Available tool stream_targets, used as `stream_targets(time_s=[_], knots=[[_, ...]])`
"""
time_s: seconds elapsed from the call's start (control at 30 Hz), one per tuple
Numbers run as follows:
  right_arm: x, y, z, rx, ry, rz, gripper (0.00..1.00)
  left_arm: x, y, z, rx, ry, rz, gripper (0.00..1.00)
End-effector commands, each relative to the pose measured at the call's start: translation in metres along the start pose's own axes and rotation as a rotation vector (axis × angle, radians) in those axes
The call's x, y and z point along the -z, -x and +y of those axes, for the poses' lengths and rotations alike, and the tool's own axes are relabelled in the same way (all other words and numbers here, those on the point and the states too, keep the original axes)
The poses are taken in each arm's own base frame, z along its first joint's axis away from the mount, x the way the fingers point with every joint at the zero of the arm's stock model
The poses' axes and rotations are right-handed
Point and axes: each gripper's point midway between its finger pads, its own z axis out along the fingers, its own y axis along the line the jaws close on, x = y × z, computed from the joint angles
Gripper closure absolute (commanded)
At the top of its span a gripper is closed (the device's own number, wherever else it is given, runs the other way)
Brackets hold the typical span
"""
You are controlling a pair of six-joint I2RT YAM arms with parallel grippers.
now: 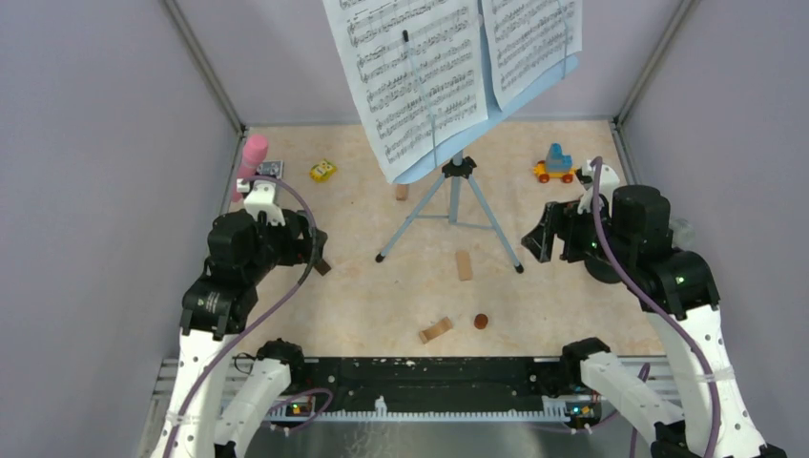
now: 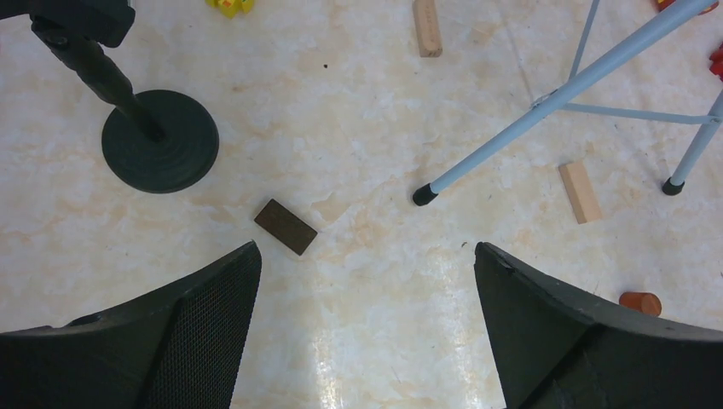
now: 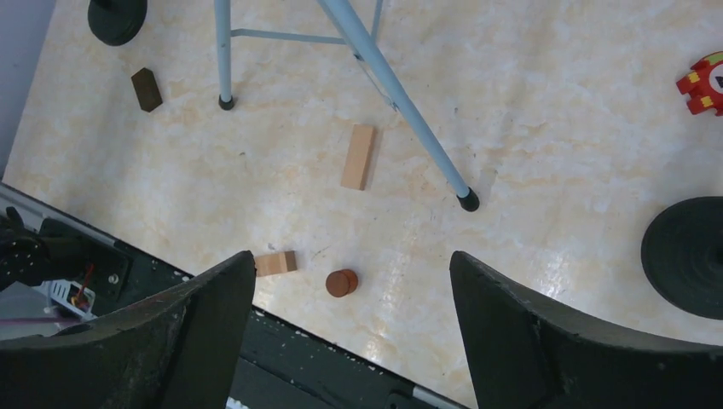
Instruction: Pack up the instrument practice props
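Note:
The pale blue music rack [image 1: 534,84] stands at the back centre on grey-blue tripod legs [image 1: 450,205], with white sheet-music pages [image 1: 420,72] on it. The pink microphone [image 1: 253,156] stands at the far left in a black round-based holder [image 2: 159,141]. A second black holder base [image 3: 686,256] lies under my right arm. The silver microphone is hidden. My left gripper [image 1: 310,250] is open and empty, left of the tripod; in the left wrist view [image 2: 367,256] it hangs over the table. My right gripper [image 1: 539,239] is open and empty, right of the tripod; it also shows in the right wrist view [image 3: 351,256].
A dark brown block [image 2: 285,227] lies near my left fingers. Pale wooden blocks [image 1: 464,264] [image 1: 435,330] and a brown cylinder [image 3: 341,282] lie in front of the tripod. A yellow toy and a blue toy vehicle sit at the back. Grey walls enclose the table.

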Motion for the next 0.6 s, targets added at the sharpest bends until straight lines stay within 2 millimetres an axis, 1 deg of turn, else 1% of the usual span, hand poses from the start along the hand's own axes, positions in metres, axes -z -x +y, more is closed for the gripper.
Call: stream_targets(time_s=[0.0, 0.07, 0.17, 0.27, 0.37, 0.43, 0.5, 0.57], knots=[[0.004, 0.006, -0.008, -0.003, -0.056, -0.043, 0.16, -0.003, 0.010, -0.003, -0.004, -0.019, -0.075, 0.01], [0.003, 0.010, -0.014, -0.025, -0.091, -0.073, 0.15, -0.003, 0.010, -0.003, -0.004, -0.023, -0.090, 0.01], [0.002, 0.014, -0.012, -0.032, -0.075, -0.116, 0.14, -0.001, 0.011, -0.004, -0.010, -0.028, -0.107, 0.01], [-0.005, 0.015, -0.008, -0.043, -0.037, -0.164, 0.14, -0.004, 0.011, -0.005, -0.011, -0.043, -0.128, 0.01], [-0.011, 0.025, -0.011, -0.067, -0.041, -0.248, 0.13, -0.008, 0.011, -0.010, -0.022, -0.080, -0.157, 0.01], [-0.017, 0.033, -0.009, -0.052, -0.017, -0.301, 0.13, -0.012, 0.008, -0.005, -0.012, -0.054, -0.164, 0.01], [-0.025, 0.042, -0.002, -0.026, 0.041, -0.370, 0.13, -0.015, 0.004, 0.001, -0.003, -0.026, -0.170, 0.01], [-0.036, 0.048, 0.003, -0.021, 0.098, -0.450, 0.12, -0.014, 0.003, 0.003, 0.001, -0.017, -0.182, 0.01]])
